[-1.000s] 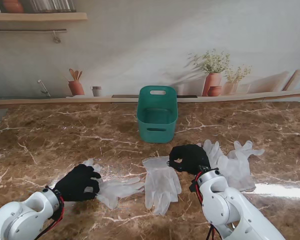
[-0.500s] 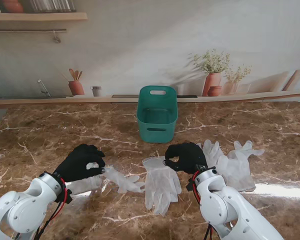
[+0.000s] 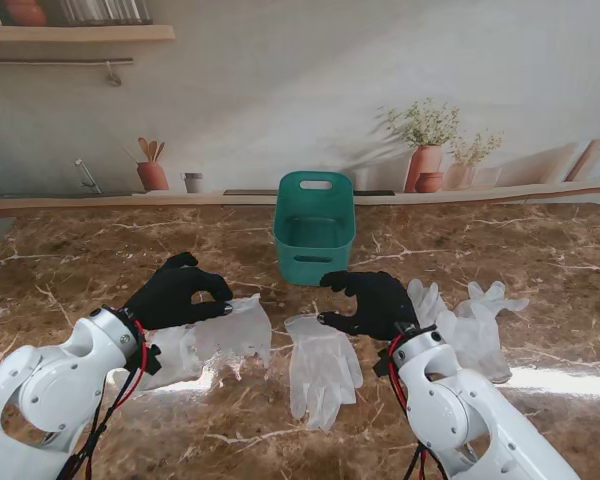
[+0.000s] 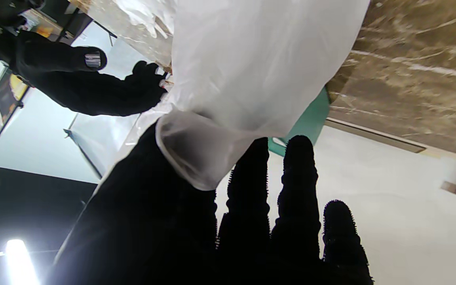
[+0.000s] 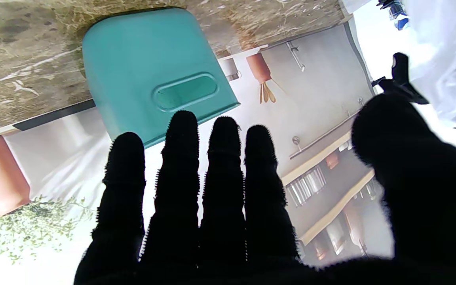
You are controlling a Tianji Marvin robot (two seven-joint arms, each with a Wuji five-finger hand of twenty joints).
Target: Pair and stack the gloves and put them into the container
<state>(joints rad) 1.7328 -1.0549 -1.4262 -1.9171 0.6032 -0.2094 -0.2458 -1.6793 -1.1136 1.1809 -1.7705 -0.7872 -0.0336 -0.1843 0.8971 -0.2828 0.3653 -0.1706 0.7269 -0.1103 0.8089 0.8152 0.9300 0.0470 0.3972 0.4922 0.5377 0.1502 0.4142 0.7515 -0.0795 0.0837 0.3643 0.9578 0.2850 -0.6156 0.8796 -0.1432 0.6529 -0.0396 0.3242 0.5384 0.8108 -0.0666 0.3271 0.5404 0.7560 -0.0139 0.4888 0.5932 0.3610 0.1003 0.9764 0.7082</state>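
My left hand (image 3: 175, 293) in its black cover is shut on a translucent white glove (image 3: 230, 330), pinching its cuff and holding it lifted off the table; the left wrist view shows that glove (image 4: 251, 71) draped from thumb and fingers. A second white glove (image 3: 322, 365) lies flat on the marble in the middle. My right hand (image 3: 365, 303) hovers open just beyond that flat glove's cuff, fingers apart and empty, as the right wrist view confirms. Two more white gloves (image 3: 470, 320) lie to the right. The teal container (image 3: 314, 227) stands farther back, centre.
A marble table (image 3: 90, 260) runs back to a raised ledge with a wall picture of pots and plants. The teal container (image 5: 152, 71) fills the area in front of my right fingers (image 5: 196, 190).
My left hand has risen and moved right, lifting its glove off the table. My right hand has opened, rising slightly.
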